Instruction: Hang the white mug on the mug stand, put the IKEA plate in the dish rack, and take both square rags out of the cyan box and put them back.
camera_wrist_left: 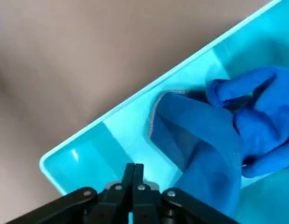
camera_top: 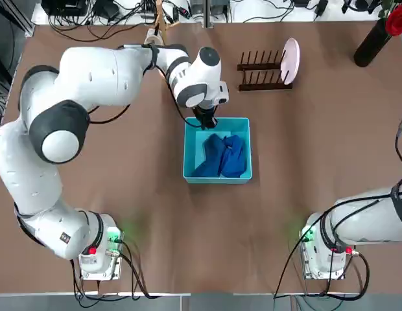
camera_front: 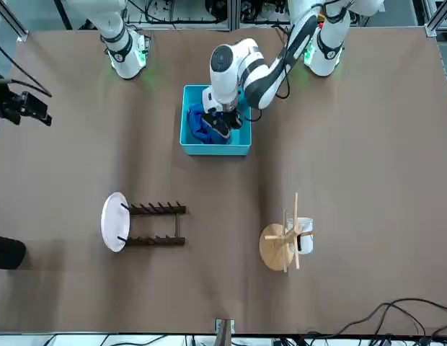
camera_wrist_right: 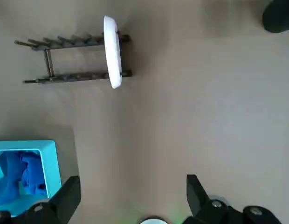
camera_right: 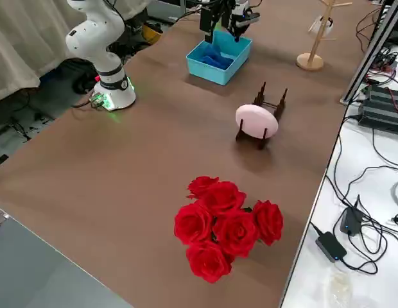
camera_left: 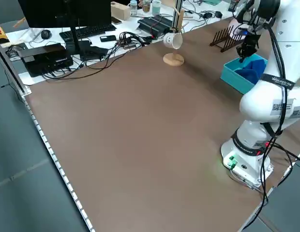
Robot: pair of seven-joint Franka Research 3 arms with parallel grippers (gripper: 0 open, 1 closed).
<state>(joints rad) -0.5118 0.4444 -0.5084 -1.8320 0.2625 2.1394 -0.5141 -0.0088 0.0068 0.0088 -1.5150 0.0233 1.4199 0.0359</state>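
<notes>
Fingers of the left gripper [camera_top: 208,122], pressed together empty, hang over the far edge of the cyan box [camera_top: 217,175], where both square rags [camera_top: 224,155] lie. Beyond, the IKEA plate [camera_top: 290,59] stands in the dish rack [camera_top: 260,70] and the white mug [camera_front: 303,236] hangs on the mug stand [camera_front: 285,241]. Right gripper [camera_wrist_right: 130,198], fingers spread, moves high above the table.

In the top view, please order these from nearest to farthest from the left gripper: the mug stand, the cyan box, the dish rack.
From the left gripper:
1. cyan box, directly below it.
2. dish rack, toward the right arm's side.
3. mug stand, at the table's far edge.
</notes>
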